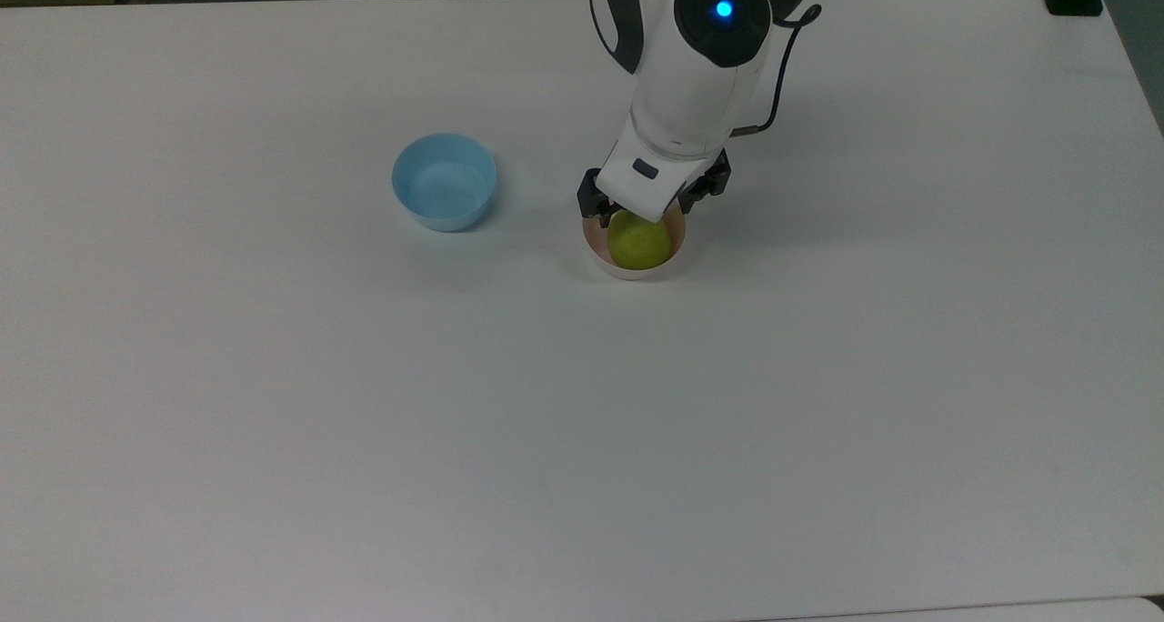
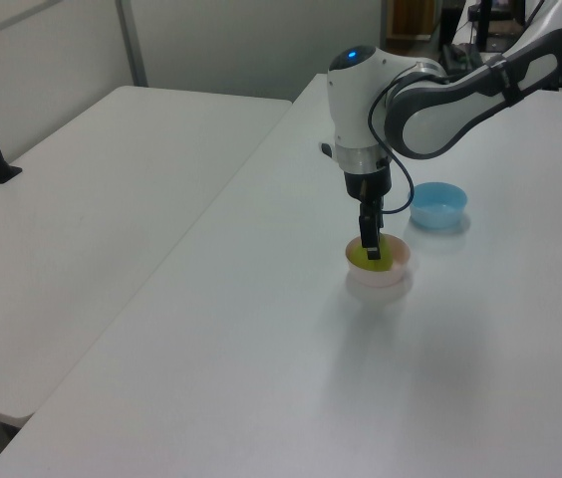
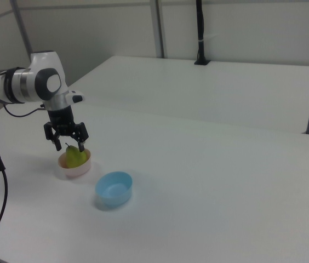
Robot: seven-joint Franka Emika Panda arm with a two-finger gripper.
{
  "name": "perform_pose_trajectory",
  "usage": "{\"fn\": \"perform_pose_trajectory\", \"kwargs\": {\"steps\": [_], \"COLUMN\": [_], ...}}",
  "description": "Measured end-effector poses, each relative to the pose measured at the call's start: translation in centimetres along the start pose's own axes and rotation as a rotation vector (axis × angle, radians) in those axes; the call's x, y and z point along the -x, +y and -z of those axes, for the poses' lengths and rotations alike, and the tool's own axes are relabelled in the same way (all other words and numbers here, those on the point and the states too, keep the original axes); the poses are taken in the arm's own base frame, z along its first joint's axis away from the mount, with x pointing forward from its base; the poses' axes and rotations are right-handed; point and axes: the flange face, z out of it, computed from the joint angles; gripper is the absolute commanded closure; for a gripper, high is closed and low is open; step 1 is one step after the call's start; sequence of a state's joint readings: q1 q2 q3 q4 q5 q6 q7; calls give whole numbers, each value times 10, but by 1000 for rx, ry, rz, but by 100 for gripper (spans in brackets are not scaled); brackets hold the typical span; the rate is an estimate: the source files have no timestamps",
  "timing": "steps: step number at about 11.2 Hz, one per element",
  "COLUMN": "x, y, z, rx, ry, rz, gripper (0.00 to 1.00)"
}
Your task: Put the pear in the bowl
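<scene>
One pear (image 1: 639,243) (stem up) in the pink bowl (image 1: 596,251), gripper (image 3: 69,146) spread above

I see the pear (image 1: 638,243) in the bowl (image 1: 634,269) on the tabletop (image 1: 582,422). End effector (image 3: 69,144) directly above it, fingers spread either side. Second bowl (image 1: 445,183) stands apart, on the top view's left and on the right view's right.
</scene>
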State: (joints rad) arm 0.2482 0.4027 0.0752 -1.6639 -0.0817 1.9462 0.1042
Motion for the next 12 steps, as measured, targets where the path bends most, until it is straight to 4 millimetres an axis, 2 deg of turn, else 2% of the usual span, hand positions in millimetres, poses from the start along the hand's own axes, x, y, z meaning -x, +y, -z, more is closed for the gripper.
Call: {"fn": "perform_pose_trajectory", "kwargs": {"steps": [1, 3, 4, 5, 7, 8, 10, 12], "x": [1, 7, 12, 21, 50, 67, 91, 99], "y": [1, 11, 28, 55, 110, 132, 165, 188], "z": [7, 39, 65, 97, 151, 170, 189, 190], "rx": [0, 4, 6, 7, 10, 13, 13, -7], "ry": [11, 36, 49, 70, 102, 104, 105, 102], "rz": [-1, -19, -47, -91, -184, -224, -289, -335], "gripper": [0, 0, 0, 0, 0, 0, 0, 0]}}
